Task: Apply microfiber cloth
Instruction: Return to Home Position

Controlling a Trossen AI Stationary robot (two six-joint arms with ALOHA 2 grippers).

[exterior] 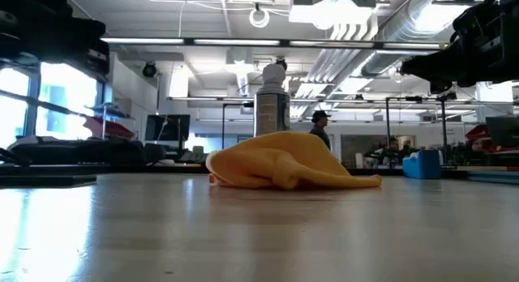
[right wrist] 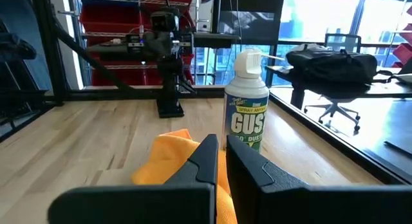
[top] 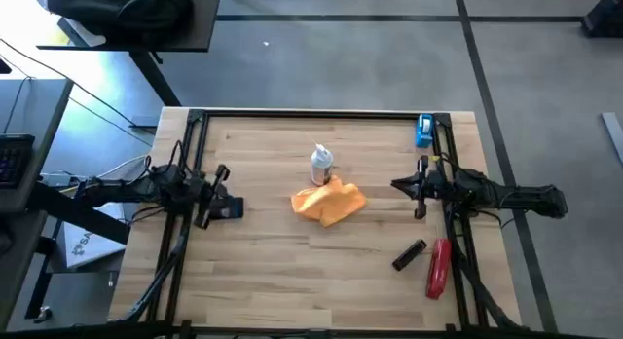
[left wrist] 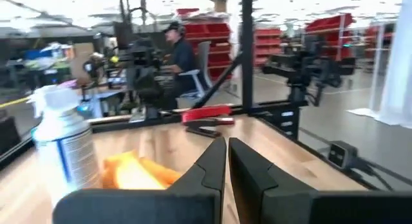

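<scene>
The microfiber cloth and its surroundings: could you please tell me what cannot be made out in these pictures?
Low view: the spray bottle has its base hidden behind the microfiber cloth, so contact cannot be judged.
Right wrist view: the right gripper covers part of the microfiber cloth.
High view: the dark item beside the left gripper is too small to identify.
Left wrist view: the spray bottle's label is blurred.

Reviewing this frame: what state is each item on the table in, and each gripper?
microfiber cloth: crumpled in a heap mid-table, beside the bottle, not gripped.
spray bottle: standing upright, not gripped.
red tool: lying flat near the right arm, untouched.
left gripper: shut, holding nothing, above the table.
right gripper: shut, holding nothing, above the table.
</scene>
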